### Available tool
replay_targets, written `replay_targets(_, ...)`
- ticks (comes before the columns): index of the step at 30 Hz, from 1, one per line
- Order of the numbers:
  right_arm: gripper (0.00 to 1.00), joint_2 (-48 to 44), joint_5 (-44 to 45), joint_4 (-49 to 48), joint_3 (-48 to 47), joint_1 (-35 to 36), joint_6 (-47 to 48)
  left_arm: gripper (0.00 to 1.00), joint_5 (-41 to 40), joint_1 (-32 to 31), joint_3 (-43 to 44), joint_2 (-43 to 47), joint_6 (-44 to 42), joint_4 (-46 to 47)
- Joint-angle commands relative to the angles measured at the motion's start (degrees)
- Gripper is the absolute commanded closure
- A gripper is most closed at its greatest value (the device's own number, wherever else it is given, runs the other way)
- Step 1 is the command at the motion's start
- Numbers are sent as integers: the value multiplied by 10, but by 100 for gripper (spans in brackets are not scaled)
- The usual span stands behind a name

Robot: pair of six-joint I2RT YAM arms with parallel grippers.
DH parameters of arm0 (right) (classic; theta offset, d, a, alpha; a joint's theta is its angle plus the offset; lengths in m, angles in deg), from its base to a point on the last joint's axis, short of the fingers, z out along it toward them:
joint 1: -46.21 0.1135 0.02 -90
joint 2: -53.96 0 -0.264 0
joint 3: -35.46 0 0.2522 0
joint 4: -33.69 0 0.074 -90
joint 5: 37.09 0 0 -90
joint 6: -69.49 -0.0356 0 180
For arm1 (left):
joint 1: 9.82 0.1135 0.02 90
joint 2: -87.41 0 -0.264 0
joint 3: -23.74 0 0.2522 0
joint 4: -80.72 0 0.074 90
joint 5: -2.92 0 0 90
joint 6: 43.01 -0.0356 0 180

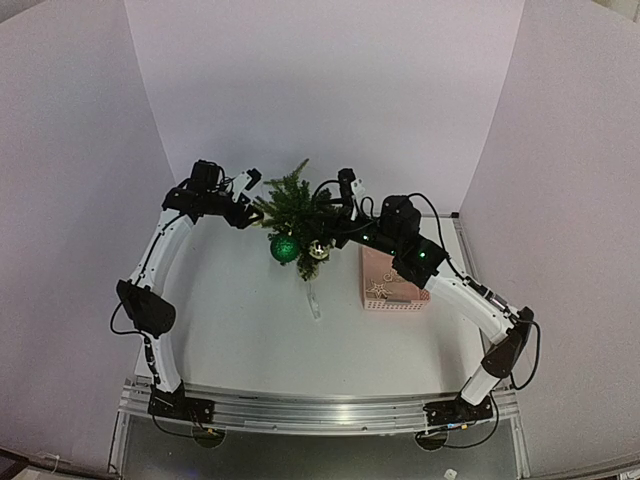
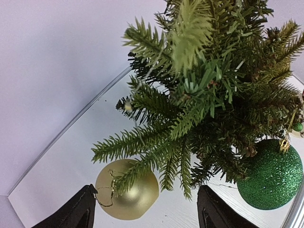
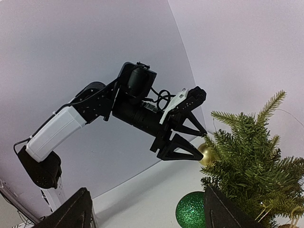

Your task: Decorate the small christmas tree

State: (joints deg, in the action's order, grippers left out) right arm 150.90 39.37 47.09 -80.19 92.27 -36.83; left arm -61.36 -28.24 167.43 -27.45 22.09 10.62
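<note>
The small christmas tree [image 1: 292,203] stands at the back middle of the table, dark green and bushy. A green glitter ball [image 1: 285,248] hangs at its front, and a small gold ornament [image 1: 319,250] hangs beside it. My left gripper [image 1: 254,206] is open at the tree's left side. In the left wrist view a gold ball [image 2: 127,190] hangs from a low branch between the open fingers [image 2: 78,213], untouched by them, with the green glitter ball [image 2: 270,175] to the right. My right gripper [image 3: 147,214] is open and empty at the tree's [image 3: 251,161] right side.
A pink basket [image 1: 392,281] sits right of the tree, partly under my right arm. Pale walls close in the table on three sides. The table's metal edge [image 2: 66,130] runs along the front, away from the tree. In the right wrist view my left gripper [image 3: 203,140] shows its tips at the gold ball [image 3: 207,155].
</note>
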Motion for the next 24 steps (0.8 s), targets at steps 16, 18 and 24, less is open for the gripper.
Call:
replay_targets(16, 21, -26, 127, 98, -31, -4, -5, 10, 84, 35, -5, 80, 30, 24)
replay_targets(18, 21, -39, 177, 129, -21, -19, -19, 7, 93, 37, -13, 89, 27, 23)
replay_targets(24, 21, -85, 243, 226, 38, -115, -136, 3, 113, 48, -20, 106, 38, 19)
